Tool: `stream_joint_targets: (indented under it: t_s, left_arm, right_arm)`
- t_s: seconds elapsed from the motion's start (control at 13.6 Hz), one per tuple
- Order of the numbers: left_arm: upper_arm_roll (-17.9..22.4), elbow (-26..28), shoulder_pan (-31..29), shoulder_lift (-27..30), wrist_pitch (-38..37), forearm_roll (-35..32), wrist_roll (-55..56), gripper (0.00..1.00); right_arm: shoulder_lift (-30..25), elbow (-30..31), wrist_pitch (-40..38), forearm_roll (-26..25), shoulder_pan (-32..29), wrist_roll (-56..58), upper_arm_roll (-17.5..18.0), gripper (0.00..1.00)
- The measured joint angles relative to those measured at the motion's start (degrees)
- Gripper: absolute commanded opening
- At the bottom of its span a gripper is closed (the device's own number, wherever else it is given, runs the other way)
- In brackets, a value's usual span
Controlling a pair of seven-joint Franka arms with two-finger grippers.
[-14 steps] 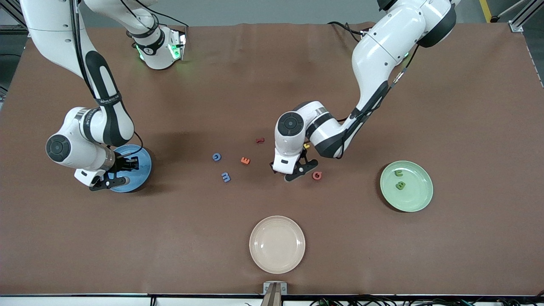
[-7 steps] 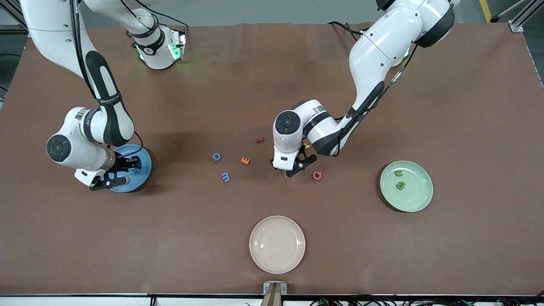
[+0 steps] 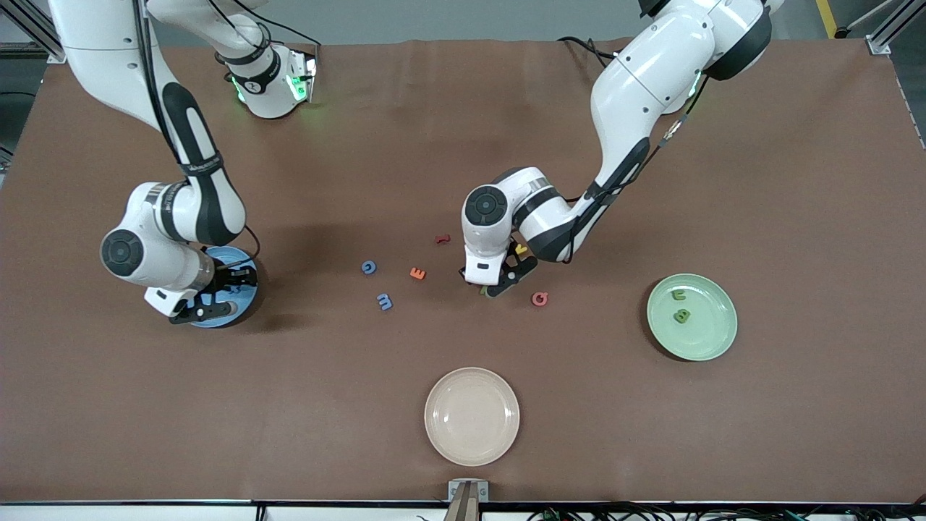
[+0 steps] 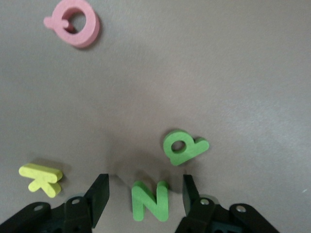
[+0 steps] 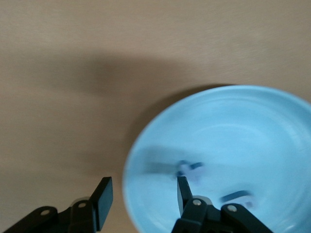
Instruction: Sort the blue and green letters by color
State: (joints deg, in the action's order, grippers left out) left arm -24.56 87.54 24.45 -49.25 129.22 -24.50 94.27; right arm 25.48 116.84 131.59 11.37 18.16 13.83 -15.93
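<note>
While both arms reach over the brown table [image 3: 796, 181], three plates sit on it: a cream plate [image 3: 472, 416] nearest the front camera, a green plate [image 3: 691, 316] toward the left arm's end, and a blue plate [image 3: 242, 262] toward the right arm's end. Two green letters [image 3: 680, 305] lie in the green plate. Over the blue plate's rim, the right gripper [image 5: 141, 196] hangs with its jaws spread and nothing between them; small blue pieces [image 5: 189, 167] lie blurred inside that plate.

Well apart from the green plate, near the table's middle, the left gripper [image 4: 145, 194] is low with jaws spread on either side of the green N [image 4: 150, 200], not clearly touching it. Just beside the N lies the green p [image 4: 183, 146], with a yellow K [image 4: 43, 177] and a pink Q [image 4: 75, 22] near. Toward the blue plate from there lie an orange E [image 3: 417, 273], a dark red piece [image 3: 442, 239], a blue G [image 3: 369, 268] and a blue m [image 3: 384, 301].
</note>
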Motion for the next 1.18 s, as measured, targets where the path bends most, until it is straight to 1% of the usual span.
stream_joint_targets:
  t_s: [0.15,0.29,0.37,0.44,0.73,0.81,0.95,1.03,1.1,1.18]
  left_arm:
    - [0.0,0.2,0.5,0.0,0.0,0.0,1.3,0.50]
    - [-0.1,0.2,0.9,0.0,0.1,0.0,2.3,0.14]
    - [-0.1,0.1,0.9,0.0,0.1,0.0,2.5,0.02]
    - [-0.1,0.1,0.9,0.1,0.0,0.0,2.6,0.01]
    - [-0.1,-0.4,0.6,0.7,-0.7,0.0,2.6,0.01]
    - [-0.1,-0.6,0.5,1.7,-1.8,0.0,2.6,0.01]
    - [-0.1,-1.0,0.1,5.1,-5.7,0.0,2.1,0.01]
    - [-0.1,-1.2,-0.2,7.3,-8.0,0.0,1.0,0.01]
    - [-0.1,-1.1,-0.8,9.4,-10.2,0.0,-0.8,0.01]
    - [-0.1,-0.7,-2.4,11.5,-12.6,0.0,-4.3,0.01]
  right_arm:
    - [-0.3,-0.1,-1.4,0.0,2.8,-6.1,0.3,0.62]
    - [-0.8,-0.2,-2.0,0.0,6.7,-13.6,0.6,0.62]
    - [-1.1,-0.2,-2.0,0.0,8.9,-17.3,0.8,0.62]
    - [-1.2,-0.3,-2.0,0.0,11.1,-21.0,0.9,0.62]
    - [-1.2,-2.1,-1.9,0.0,18.5,-36.7,1.0,0.63]
    - [-1.2,-2.6,-1.9,0.0,20.0,-40.0,1.0,0.66]
    - [-1.2,-3.3,-1.6,0.0,22.7,-44.9,1.0,0.80]
    - [-1.1,-3.4,-1.0,0.0,23.8,-46.6,1.0,0.84]
    - [-0.8,-3.3,-0.1,0.0,24.5,-47.8,1.0,0.94]
    - [-0.2,-3.3,1.2,0.0,25.2,-48.6,1.0,0.99]
